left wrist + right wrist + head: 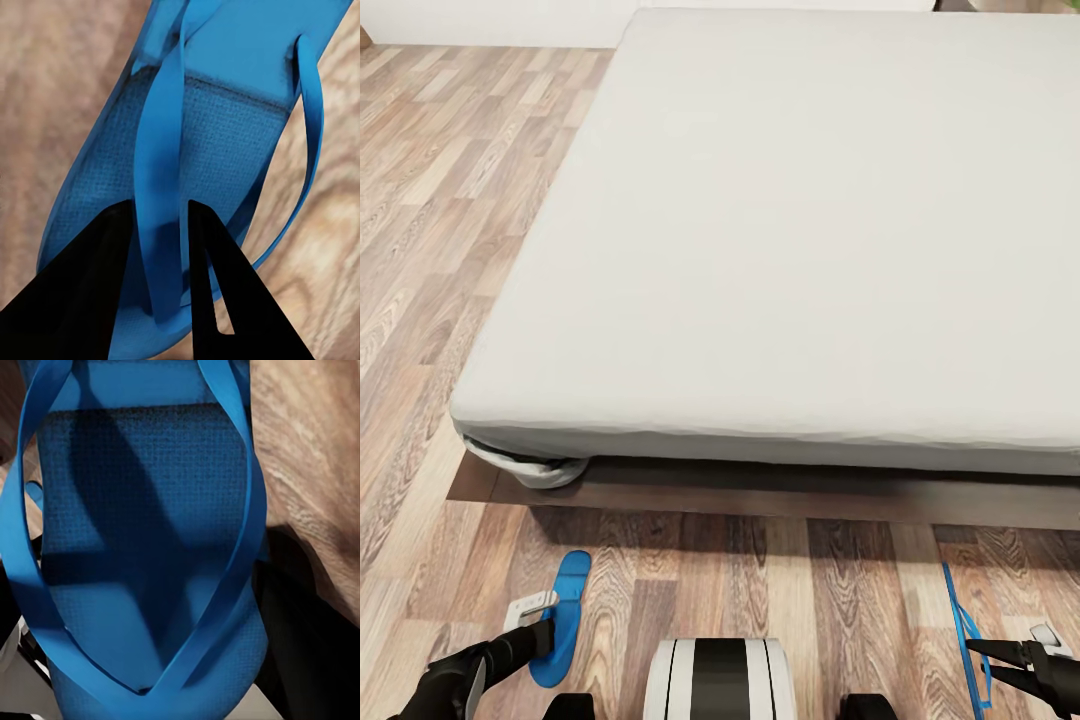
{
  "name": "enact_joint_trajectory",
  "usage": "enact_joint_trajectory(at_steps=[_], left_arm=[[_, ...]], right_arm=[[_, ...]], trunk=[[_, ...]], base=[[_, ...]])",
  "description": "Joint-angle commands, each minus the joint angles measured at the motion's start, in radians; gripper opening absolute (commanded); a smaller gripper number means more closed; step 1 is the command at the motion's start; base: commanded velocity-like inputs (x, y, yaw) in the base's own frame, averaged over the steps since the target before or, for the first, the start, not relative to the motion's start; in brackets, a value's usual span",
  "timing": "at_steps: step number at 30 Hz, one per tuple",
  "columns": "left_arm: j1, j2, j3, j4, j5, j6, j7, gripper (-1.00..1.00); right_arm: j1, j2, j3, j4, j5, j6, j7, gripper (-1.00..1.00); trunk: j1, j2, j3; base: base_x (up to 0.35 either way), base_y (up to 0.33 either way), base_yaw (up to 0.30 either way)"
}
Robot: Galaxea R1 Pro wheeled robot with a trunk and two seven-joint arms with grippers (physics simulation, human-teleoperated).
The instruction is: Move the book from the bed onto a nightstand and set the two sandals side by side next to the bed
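The bed (810, 230), a pale grey mattress on a dark frame, fills the head view ahead of me; no book lies on the part I can see. One blue sandal (568, 585) is held up off the floor at the lower left. My left gripper (545, 630) is over its near end, and in the left wrist view its two black fingers (105, 285) are closed against either side of the sandal's strap (161, 187). The other blue sandal (960, 610) hangs edge-on at the lower right, with my right gripper (978, 652) shut on it. Its sole (142, 510) is close up in the right wrist view.
Wood-plank floor (450, 200) runs along the bed's left side and in front of it. The dark bed frame (760, 492) juts out low just ahead. A crumpled sheet corner (530, 465) hangs at the mattress's near left corner. My white base (720, 680) is at the bottom.
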Motion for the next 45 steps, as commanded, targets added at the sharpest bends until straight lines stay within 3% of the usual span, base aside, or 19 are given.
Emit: enact_joint_trajectory(at_steps=[1, 40, 45], left_arm=[[-0.001, -0.002, 0.010, 0.024, 0.000, 0.001, 0.027, -1.00], [-0.001, -0.002, 0.010, 0.024, 0.000, 0.001, 0.027, -1.00], [-0.001, -0.002, 0.010, 0.024, 0.000, 0.001, 0.027, -1.00]], right_arm=[[0.000, 0.000, 0.000, 0.000, -0.002, 0.009, 0.001, -1.00], [0.000, 0.000, 0.000, 0.000, -0.002, 0.009, 0.001, -1.00], [0.000, 0.000, 0.000, 0.001, -0.002, 0.009, 0.001, -1.00]], trunk=[[0.000, 0.000, -0.001], [-0.001, 0.001, 0.011], [-0.002, 0.001, 0.023]], base=[[0.000, 0.000, 0.000], [0.000, 0.000, 0.000], [0.000, 0.000, 0.000]])
